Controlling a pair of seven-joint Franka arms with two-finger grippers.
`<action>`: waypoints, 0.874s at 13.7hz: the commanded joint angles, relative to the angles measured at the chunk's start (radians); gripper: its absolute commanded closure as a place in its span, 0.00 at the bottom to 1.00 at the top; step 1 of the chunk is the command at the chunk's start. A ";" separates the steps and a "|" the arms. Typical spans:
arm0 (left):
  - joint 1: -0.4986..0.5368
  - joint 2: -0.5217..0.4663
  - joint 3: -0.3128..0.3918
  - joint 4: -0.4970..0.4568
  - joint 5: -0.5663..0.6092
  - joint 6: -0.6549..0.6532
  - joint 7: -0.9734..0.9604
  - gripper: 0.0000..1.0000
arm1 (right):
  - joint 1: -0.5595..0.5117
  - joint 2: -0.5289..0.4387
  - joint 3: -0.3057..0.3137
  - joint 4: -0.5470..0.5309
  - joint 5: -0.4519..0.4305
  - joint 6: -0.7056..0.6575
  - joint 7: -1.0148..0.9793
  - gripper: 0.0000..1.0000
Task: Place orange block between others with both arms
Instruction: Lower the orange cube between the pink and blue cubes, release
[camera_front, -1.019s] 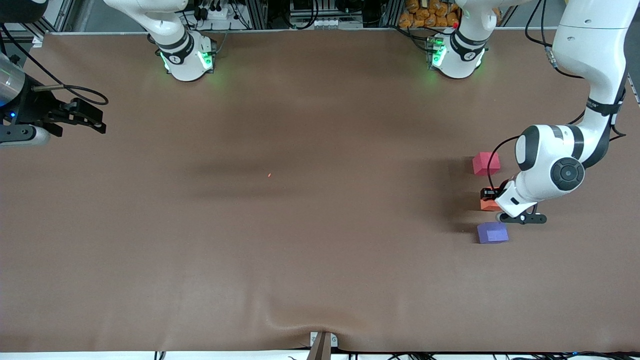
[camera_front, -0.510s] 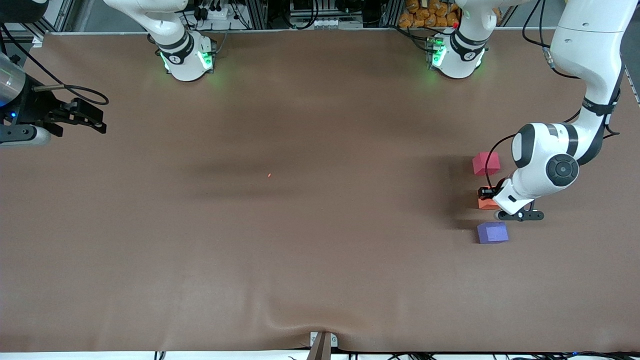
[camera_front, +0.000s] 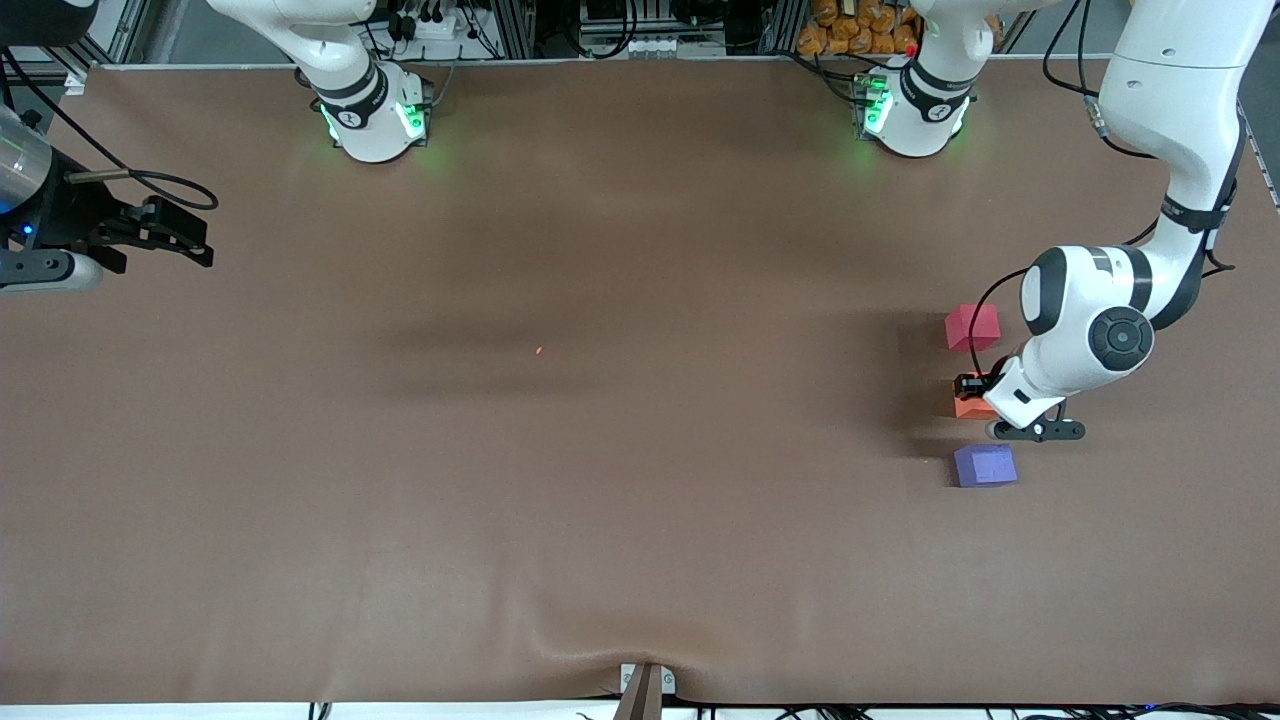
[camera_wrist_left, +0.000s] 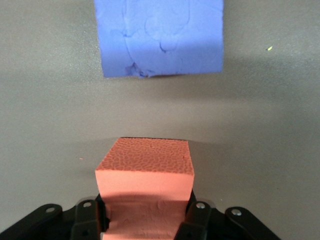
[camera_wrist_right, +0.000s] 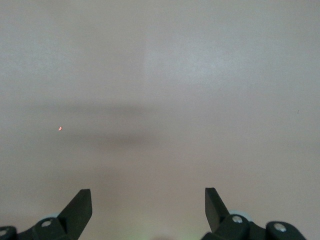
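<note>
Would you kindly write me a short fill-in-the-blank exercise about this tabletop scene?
1. The left pincer is shut on the ___ block.
2. That block sits between the red-pink cube and the ___ cube.
3. The right pincer, waiting at the right arm's end of the table, is ___.

Missing words: orange; purple-blue; open

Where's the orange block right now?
The orange block sits in the left claw, shut on it, at the left arm's end of the table, between the red cube and the purple cube, which lies nearer the front camera.
</note>
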 joint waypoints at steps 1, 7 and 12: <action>0.001 0.002 -0.008 -0.004 0.028 0.019 -0.020 0.01 | -0.005 -0.001 0.009 -0.003 -0.001 -0.005 -0.007 0.00; -0.003 -0.030 -0.014 0.032 0.028 0.001 -0.032 0.00 | -0.008 -0.006 0.010 0.004 0.001 -0.018 -0.007 0.00; -0.006 -0.177 -0.049 0.188 0.011 -0.279 -0.027 0.00 | -0.010 -0.001 0.010 -0.009 0.001 -0.028 -0.010 0.00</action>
